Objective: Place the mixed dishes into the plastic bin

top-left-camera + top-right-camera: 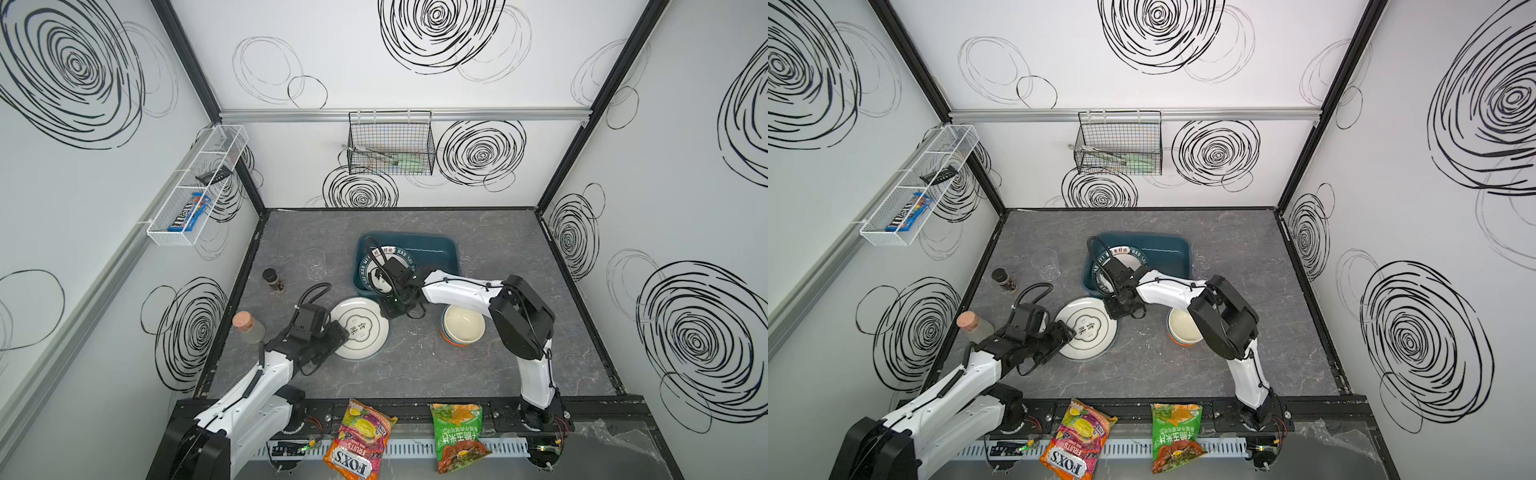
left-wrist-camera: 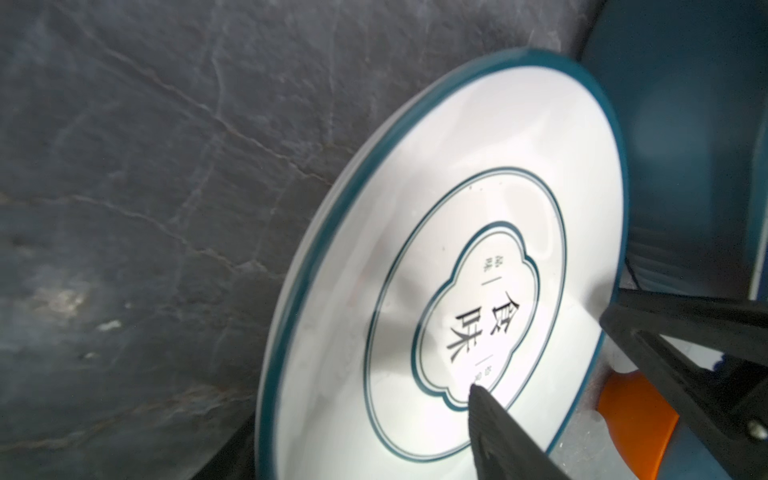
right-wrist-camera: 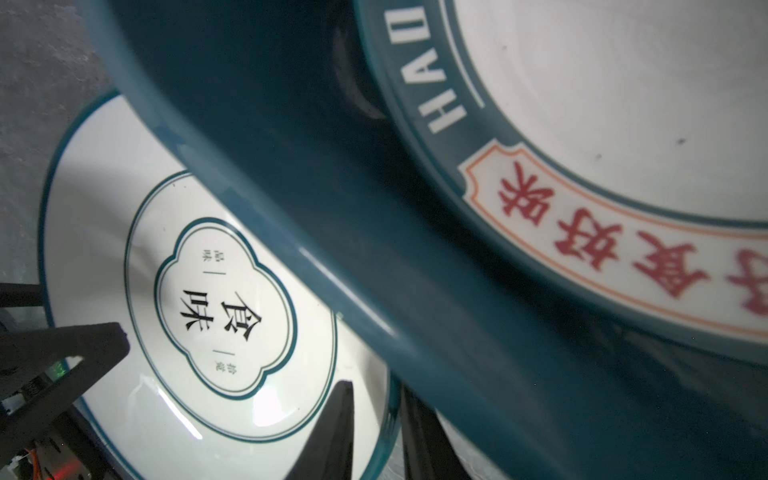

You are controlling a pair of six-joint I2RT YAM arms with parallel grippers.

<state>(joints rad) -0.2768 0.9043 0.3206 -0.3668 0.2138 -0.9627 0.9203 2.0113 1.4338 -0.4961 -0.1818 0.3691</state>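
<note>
Plastic bin [image 1: 436, 249] at table centre-back, lettered plate [image 1: 380, 266] inside; right gripper [image 1: 390, 309] just beside its near wall, jaws astride the quatrefoil plate's rim; quatrefoil plate [image 1: 360, 328] on table touching bin front, left gripper [image 1: 336, 336] over its edge, jaws apart, empty; bowl stack [image 1: 463, 324] nr right arm; clear cup [image 1: 314, 262], spice jar [image 1: 273, 280], cork jar [image 1: 248, 327] off to left.

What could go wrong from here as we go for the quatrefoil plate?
The left hand and the right hand are both at the quatrefoil plate's rim, so they might collide. The plate lies close by the near corner of the bin; lifting it could catch the rim. The cork-topped jar stands beside the left arm and could get knocked.
</note>
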